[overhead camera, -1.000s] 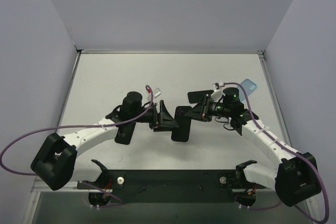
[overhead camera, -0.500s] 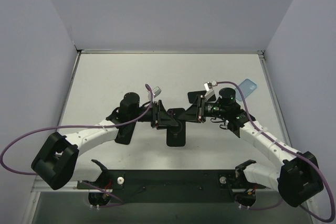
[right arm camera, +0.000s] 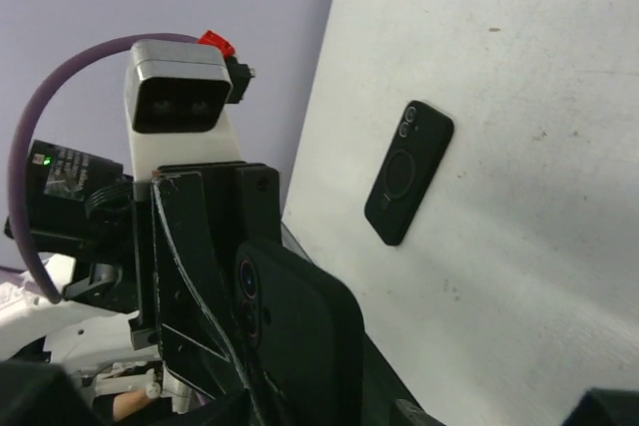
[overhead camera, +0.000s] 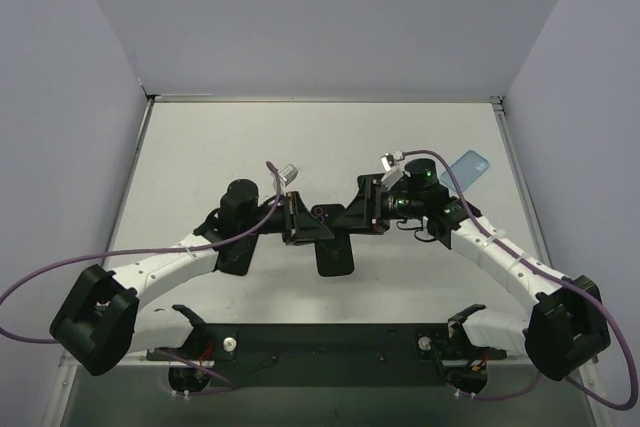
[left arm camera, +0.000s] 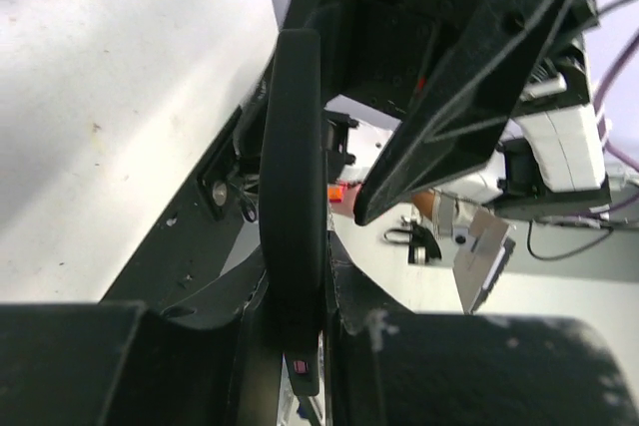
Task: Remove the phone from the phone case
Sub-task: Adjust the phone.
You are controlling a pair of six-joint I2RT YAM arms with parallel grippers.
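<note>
The phone [overhead camera: 336,253], black and in a black phone case, hangs on edge above the middle of the table between the two grippers. My left gripper [overhead camera: 304,226] is shut on one long side of it. In the left wrist view the phone [left arm camera: 293,187] runs edge-on up from between my left gripper's [left arm camera: 295,346] fingers, which press on both its faces. My right gripper [overhead camera: 358,215] stands open at the other long side. In the right wrist view the phone's [right arm camera: 300,331] back, with its camera lenses, sits free between the right jaws, which are spread wide.
A second black phone-shaped slab [right arm camera: 407,172] with a ring on its back lies flat on the table, under the left arm [overhead camera: 233,257]. A light blue case [overhead camera: 468,165] lies at the back right. Purple cables loop from both arms. Walls enclose the table.
The left gripper has shut on the phone and the right gripper has opened off it. The right gripper and the phone shifted slightly left.
</note>
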